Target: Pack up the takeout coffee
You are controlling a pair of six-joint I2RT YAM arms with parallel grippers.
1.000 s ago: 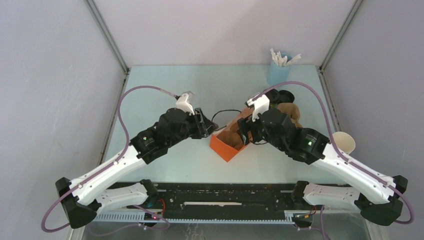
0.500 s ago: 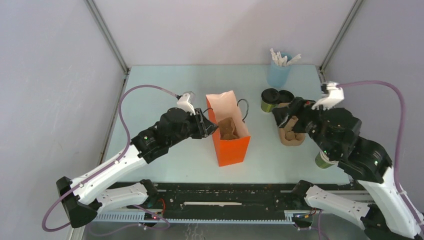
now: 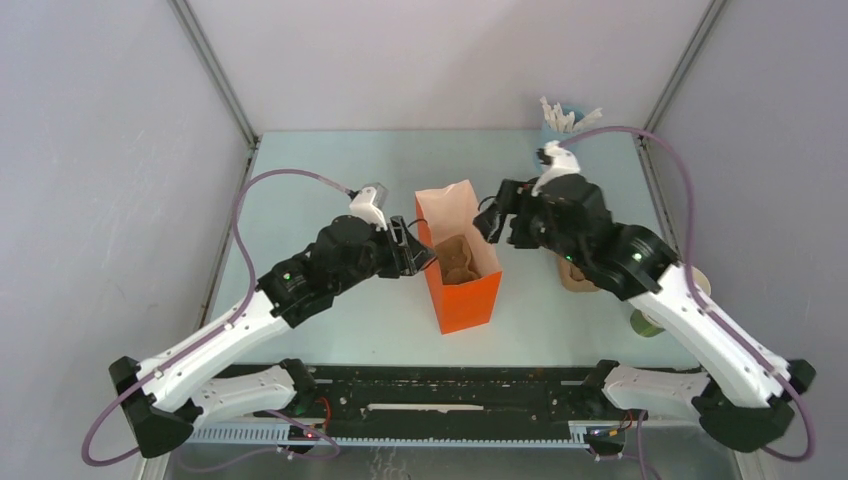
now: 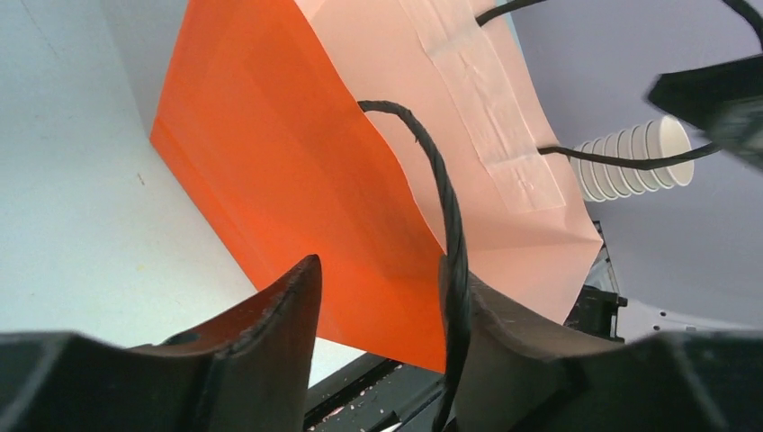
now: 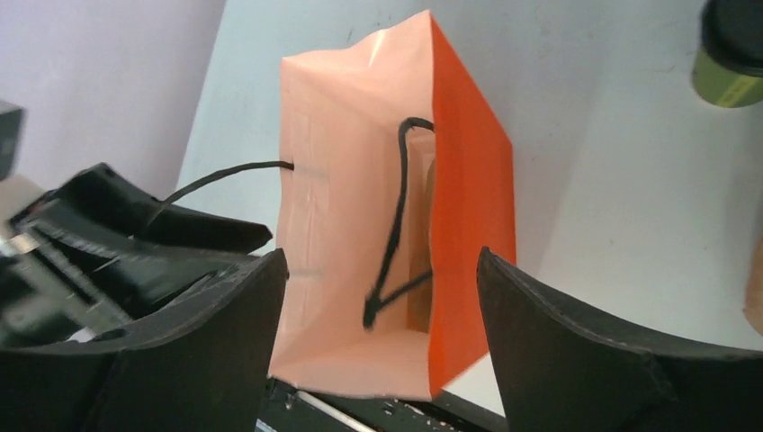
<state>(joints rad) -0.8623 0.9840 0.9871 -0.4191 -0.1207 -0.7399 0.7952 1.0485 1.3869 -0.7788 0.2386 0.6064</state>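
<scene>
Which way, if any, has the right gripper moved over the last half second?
Yes. In the top view the right gripper has swung left, from above the brown carrier to just beside the orange bag, which has stayed put.

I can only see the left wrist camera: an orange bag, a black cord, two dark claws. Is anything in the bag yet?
Observer: Yes. From above, a brown lump shows inside the orange bag.
Operator: Is that the coffee?
Observer: No. The right wrist camera shows the lidded green cup standing on the table, outside the bag.
Operator: And what about the other arm?
Observer: The right gripper hangs close by the bag's open top, fingers wide apart, holding nothing.
</scene>
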